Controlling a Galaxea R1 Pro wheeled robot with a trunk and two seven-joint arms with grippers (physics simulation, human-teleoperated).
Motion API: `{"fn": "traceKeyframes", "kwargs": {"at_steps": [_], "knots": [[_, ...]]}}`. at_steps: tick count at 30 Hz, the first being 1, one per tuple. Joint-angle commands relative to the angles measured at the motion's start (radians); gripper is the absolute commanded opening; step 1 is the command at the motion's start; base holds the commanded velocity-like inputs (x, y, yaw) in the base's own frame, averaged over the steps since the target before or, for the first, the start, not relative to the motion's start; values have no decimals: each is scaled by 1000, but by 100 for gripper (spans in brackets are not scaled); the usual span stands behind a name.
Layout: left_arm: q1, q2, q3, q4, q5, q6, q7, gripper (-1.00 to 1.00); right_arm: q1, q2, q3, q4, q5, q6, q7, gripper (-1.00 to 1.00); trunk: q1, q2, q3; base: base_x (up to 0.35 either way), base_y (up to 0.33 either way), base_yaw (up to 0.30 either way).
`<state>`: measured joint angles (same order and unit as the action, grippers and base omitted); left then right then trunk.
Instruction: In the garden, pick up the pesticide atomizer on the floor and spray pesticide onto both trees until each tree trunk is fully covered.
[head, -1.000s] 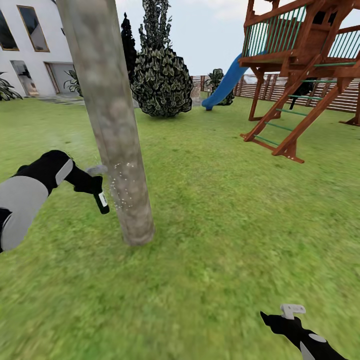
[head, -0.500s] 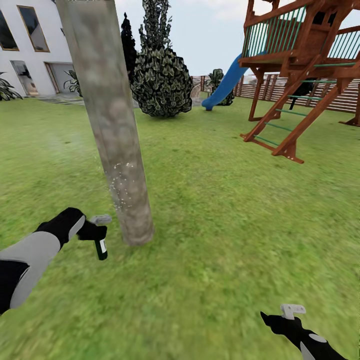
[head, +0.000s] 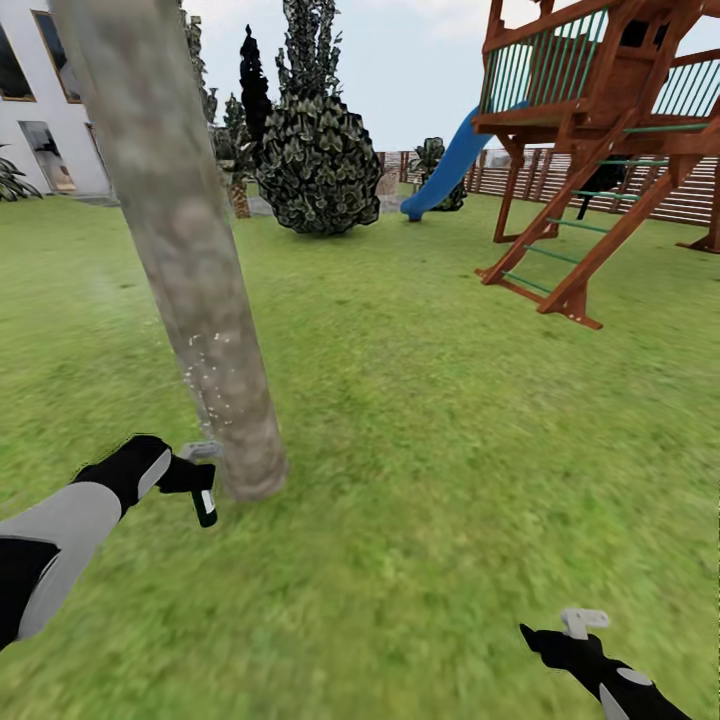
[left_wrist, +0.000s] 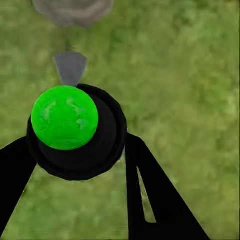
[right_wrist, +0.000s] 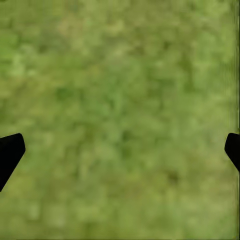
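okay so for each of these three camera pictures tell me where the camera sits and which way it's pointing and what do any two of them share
Head view: on the head, facing forward and down over the lawn; tree trunk, both arms in sight.
Left wrist view: near the left pincer, looking down along the fingers at the pesticide atomizer it holds, grass beneath.
Right wrist view: near the right pincer, facing down at grass, fingertips wide apart.
Shared: head and left wrist views both show the atomizer and the trunk's base.

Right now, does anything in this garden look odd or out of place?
Only the tree trunk: it leans, and pale specks dot its lower part, just above the pesticide atomizer in the left gripper.
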<state>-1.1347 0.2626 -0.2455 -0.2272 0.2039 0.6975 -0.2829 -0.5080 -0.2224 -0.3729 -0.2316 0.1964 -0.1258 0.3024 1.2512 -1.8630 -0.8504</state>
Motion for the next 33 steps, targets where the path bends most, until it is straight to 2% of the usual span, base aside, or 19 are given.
{"fn": "traceKeyframes", "kwargs": {"at_steps": [1,4,7,15,27,33], "knots": [[4,-3,2,1,6,-10,15,-100,0,0,0,0,0,0,0,100,0,0,0,152,-252,0],[29,-10,1,-2,51,-21,30,-100,0,0,0,0,0,0,0,100,0,0,0,72,-261,0],[40,-11,1,-5,64,-22,31,-100,0,0,0,0,0,0,0,100,0,0,0,7,-271,0],[42,-11,2,-5,65,-23,32,-100,0,1,0,0,0,0,0,100,0,0,0,0,-273,15],[42,-10,3,-7,65,-23,33,-100,0,5,0,0,0,0,0,100,0,0,0,39,-274,254],[42,-10,3,-8,65,-23,33,-100,-1,4,0,0,0,0,0,100,0,0,0,85,-273,30]]}}
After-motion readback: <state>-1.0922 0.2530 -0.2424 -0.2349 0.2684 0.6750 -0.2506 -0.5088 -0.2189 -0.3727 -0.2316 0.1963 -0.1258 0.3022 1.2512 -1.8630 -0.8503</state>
